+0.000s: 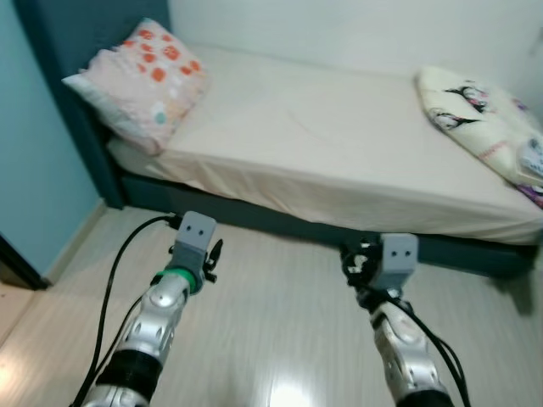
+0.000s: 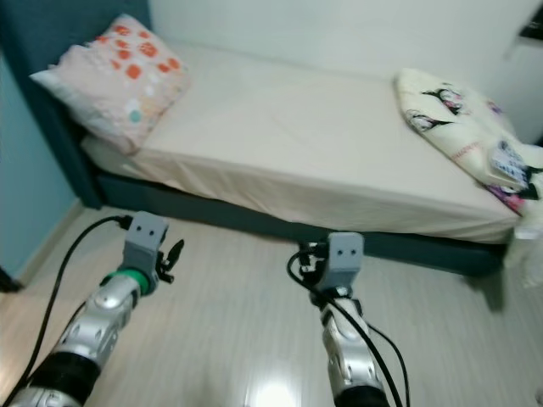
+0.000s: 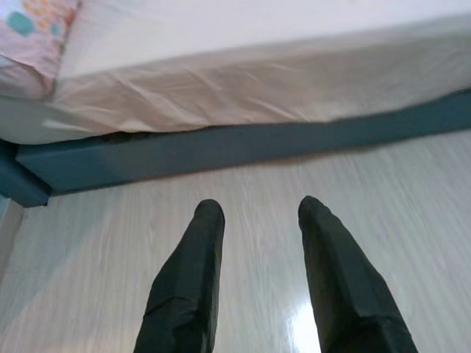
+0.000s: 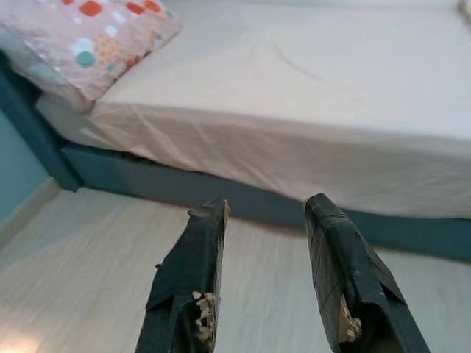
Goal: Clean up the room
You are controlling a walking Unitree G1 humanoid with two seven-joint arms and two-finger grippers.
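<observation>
Now facing a low bed [image 1: 339, 161] with a cream sheet and a dark teal frame, standing on a pale wooden floor [image 1: 280, 339]. Seeing a pink pillow [image 1: 140, 78] with orange and teal spots, leaning at the head end of the bed, against the teal headboard [image 1: 72, 93]. Seeing also a folded cream blanket [image 1: 484, 119] with black drawings, lying on the far end of the bed, well apart from the pillow. Holding both arms forward over the floor, in front of the bed frame and not touching it. Keeping the left gripper [image 3: 257, 220] released, its two black fingers [image 3: 195, 279] spread apart with only floor between them, grasping nothing. Keeping the right gripper [image 4: 265, 213] released too, fingers [image 4: 338, 265] parted and empty, with some worn pale spots on the inner sides. Pointing both grippers toward the side of the bed, the pillow lying beyond them at the left.
</observation>
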